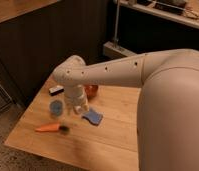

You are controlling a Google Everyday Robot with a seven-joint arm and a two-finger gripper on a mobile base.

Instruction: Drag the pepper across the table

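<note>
Slim orange tapered pepper (49,128) is seen lying on the light wooden plank table (115,137), near its front edge. White two-finger gripper (76,109) is positioned just behind it, jaws spread, nothing gripped.

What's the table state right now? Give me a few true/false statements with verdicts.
1. The pepper lies on the table. True.
2. The gripper holds the pepper. False: it is next to the blue sponge, apart from the pepper.
3. The blue sponge sits inside the red bowl. False: it lies flat on the table, nearer the camera than the bowl.
4. The pepper's dark stem cap is at its right end in the camera view. True.
</note>
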